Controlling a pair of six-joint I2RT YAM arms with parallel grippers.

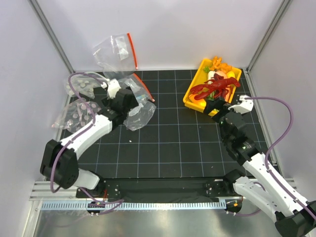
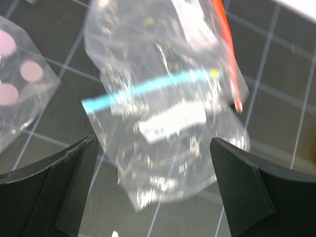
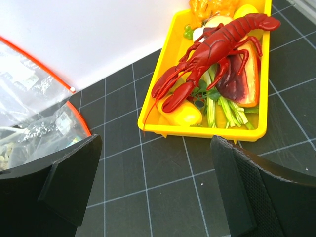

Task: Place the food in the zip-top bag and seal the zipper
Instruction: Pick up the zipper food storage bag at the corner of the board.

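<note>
Black gridded matting covers the tabletop between white walls, and nothing of the job is done yet. My left end effector hangs over a heap of crumpled clear plastic at the left of the mat, jaws spread as wide as they go and holding nothing; my right end effector is equally wide and empty, poised just short of the yellow tray at the back right. The zip-top bag lies crumpled under my left wrist, its zipper showing as a thin red-orange line at the edge nearer the tray. The lobster sprawls across the top of the tray, draped over a dark red slab and green stalks, with a yellow piece just beside its claws. My worry on the left is the blue strip running straight across my wrist view: the clear layers overlap and I cannot tell which sheet belongs to which strip, so a plain downward pinch could take the wrong bag, or both. Pinching both walls of the right bag together would also leave its mouth closed. On the right, the lobster looks glossy and leggy; I judge it may slip from my fingers, drag the stalks up with it, or catch its claws on the bag's mouth
</note>
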